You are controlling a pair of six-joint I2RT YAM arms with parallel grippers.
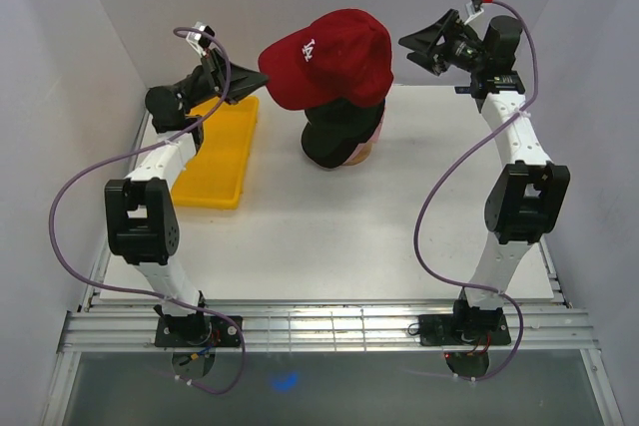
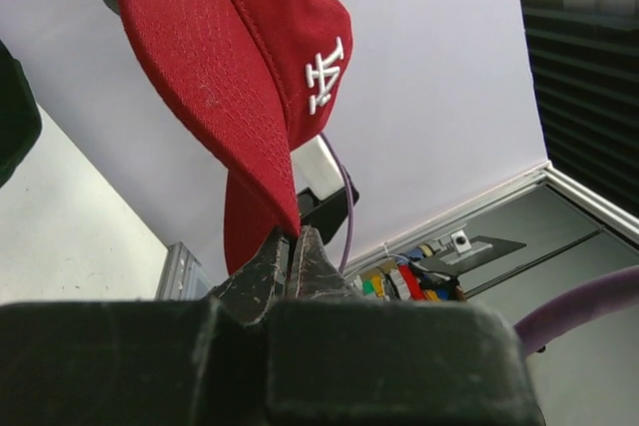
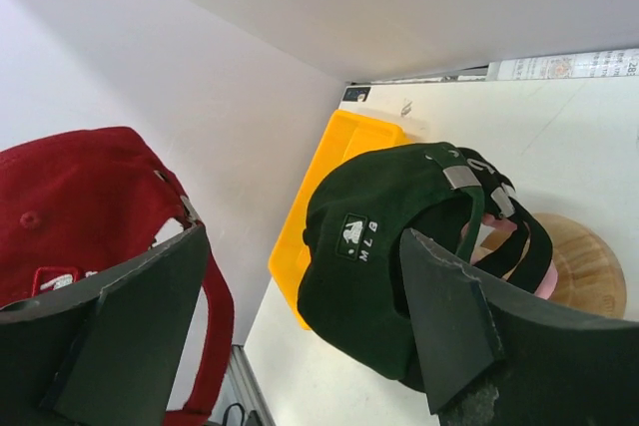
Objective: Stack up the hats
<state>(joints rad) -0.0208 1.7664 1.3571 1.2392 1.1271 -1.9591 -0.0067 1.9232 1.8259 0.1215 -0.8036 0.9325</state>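
A red hat (image 1: 334, 57) with a white logo hangs in the air above a pile of dark hats (image 1: 334, 135) on a wooden stand (image 1: 363, 153). My left gripper (image 1: 258, 79) is shut on the tip of the red hat's brim (image 2: 250, 117), pinched between the jaws (image 2: 293, 238). My right gripper (image 1: 427, 47) stands open just right of the red hat's back. In the right wrist view the red hat's back strap (image 3: 205, 306) shows beside one finger, apart from the jaws (image 3: 300, 238). The dark green hat (image 3: 384, 256) tops the pile, with black hats' straps (image 3: 519, 216) under it.
A yellow plastic tray (image 1: 222, 155) lies on the table's left side under the left arm, also in the right wrist view as the tray (image 3: 329, 172). The round wooden stand (image 3: 589, 266) sticks out beneath the pile. White walls close in the back and both sides.
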